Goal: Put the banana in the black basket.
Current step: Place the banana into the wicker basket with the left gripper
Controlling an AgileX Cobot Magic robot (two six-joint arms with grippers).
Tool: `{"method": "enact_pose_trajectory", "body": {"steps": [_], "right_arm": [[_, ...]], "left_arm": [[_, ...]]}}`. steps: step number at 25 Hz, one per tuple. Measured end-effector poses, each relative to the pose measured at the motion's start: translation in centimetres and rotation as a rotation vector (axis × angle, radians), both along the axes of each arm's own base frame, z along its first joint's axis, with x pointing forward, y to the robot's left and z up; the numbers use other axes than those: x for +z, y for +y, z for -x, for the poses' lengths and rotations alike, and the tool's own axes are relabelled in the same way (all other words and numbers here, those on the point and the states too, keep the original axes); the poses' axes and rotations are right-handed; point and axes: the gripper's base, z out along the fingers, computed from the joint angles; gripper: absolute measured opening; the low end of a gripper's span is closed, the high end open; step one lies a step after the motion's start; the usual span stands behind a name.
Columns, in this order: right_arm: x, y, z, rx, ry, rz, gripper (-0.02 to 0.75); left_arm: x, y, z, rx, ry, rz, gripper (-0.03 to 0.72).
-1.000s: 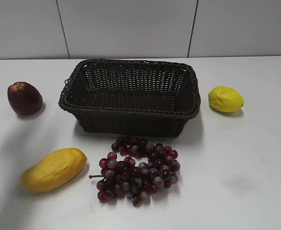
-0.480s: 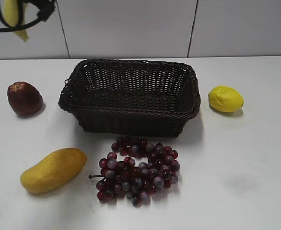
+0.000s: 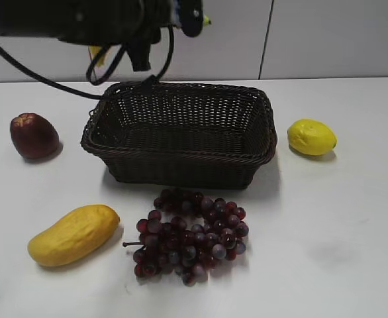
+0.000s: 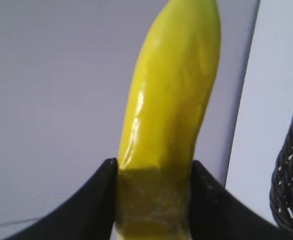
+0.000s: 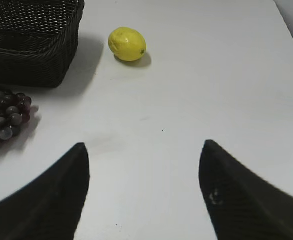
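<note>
The banana [image 4: 176, 90], pale yellow and glossy, is clamped between my left gripper's [image 4: 154, 172] black fingers and points up toward the grey wall. In the exterior view my left arm [image 3: 114, 20] stretches across the top, above the back left corner of the black basket [image 3: 181, 132]. Only a bit of the banana [image 3: 96, 55] shows under the arm, and its tip to the right of the gripper; the rest is hidden. The basket's woven rim shows at the right edge of the left wrist view [image 4: 291, 190]. My right gripper [image 5: 144, 150] is open and empty over bare white table.
A lemon [image 3: 311, 137] lies right of the basket. Dark red grapes [image 3: 191, 235] lie in front of it. An orange-yellow mango-like fruit [image 3: 73, 234] lies front left, and a dark red fruit [image 3: 34, 135] at the left.
My left arm has swung from the top left corner to the right with the banana, and now reaches over the basket's back left corner. Nothing on the table has moved.
</note>
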Motion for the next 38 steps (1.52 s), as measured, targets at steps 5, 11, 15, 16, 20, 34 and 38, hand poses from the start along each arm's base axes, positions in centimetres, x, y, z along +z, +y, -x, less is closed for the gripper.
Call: {"method": "enact_pose_trajectory", "body": {"steps": [5, 11, 15, 16, 20, 34, 38], "right_arm": [[0.0, 0.0, 0.0, 0.000, 0.000, 0.000, 0.519], [0.0, 0.0, 0.0, 0.000, 0.000, 0.000, 0.519], [0.0, 0.0, 0.0, 0.000, 0.000, 0.000, 0.519], [0.0, 0.0, 0.0, 0.000, 0.000, 0.000, 0.519], [0.0, 0.0, 0.0, 0.000, 0.000, 0.000, 0.519], [0.0, 0.0, 0.0, 0.000, 0.000, 0.000, 0.519], [0.0, 0.0, 0.0, 0.000, 0.000, 0.000, 0.519]], "left_arm": [[-2.7, -2.2, 0.5, -0.052, 0.034, -0.056, 0.400], [-4.2, -3.0, 0.7, -0.063, 0.065, -0.068, 0.400], [-4.3, -3.1, 0.9, -0.048, 0.091, -0.040, 0.400], [-4.4, -3.1, 0.9, -0.043, 0.099, -0.032, 0.400], [-4.5, -3.0, 1.0, -0.030, 0.118, -0.010, 0.400], [-2.7, -2.4, 1.4, 0.015, 0.111, 0.032, 0.641], [-1.3, -2.0, 1.8, 0.035, 0.115, 0.081, 0.651]]}}
